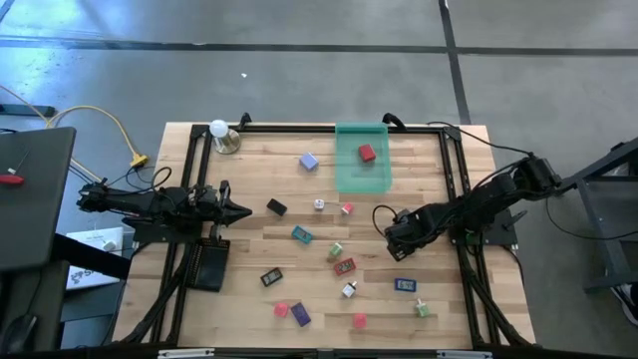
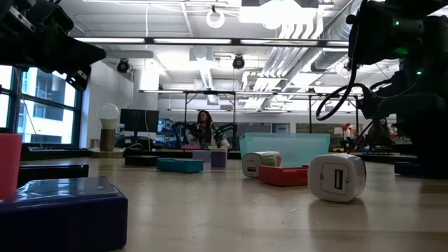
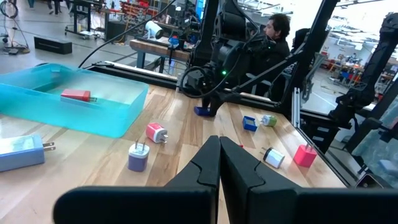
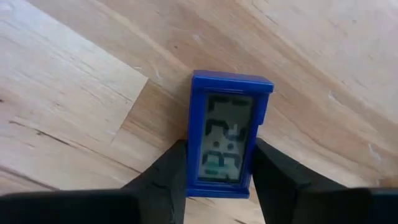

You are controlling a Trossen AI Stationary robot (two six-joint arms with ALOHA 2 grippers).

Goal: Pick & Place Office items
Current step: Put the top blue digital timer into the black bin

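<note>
Small office items lie scattered on the wooden table point(image 1: 249, 299): a purple block point(image 1: 309, 161), a black one point(image 1: 276, 207), a teal one point(image 1: 301, 234), red and pink ones point(image 1: 345, 266), and a blue one point(image 1: 405, 285). A red piece point(image 1: 367, 153) lies in the translucent green tray point(image 1: 344, 175). My right gripper point(image 1: 397, 237) is at the table's middle right, shut on a blue flat piece with a dark display point(image 4: 225, 140). My left gripper point(image 1: 244, 210) is shut and empty over the table's left side, and it also shows in its own wrist view point(image 3: 219, 163). My right gripper pinches the blue piece between its two fingers, one on each long side point(image 4: 191, 171), near one short end. The fingers lie along the piece and come from above. The right wrist view shows the piece point(image 3: 203, 111) under the gripper, low over the table; whether it is clear of the table, I cannot tell.
A white ball on a metal base point(image 1: 220, 131) stands at the far left corner. A black tray point(image 1: 209, 265) lies at the left edge. Black frame rails point(image 1: 454, 170) run along the table's sides. People show in the room behind.
</note>
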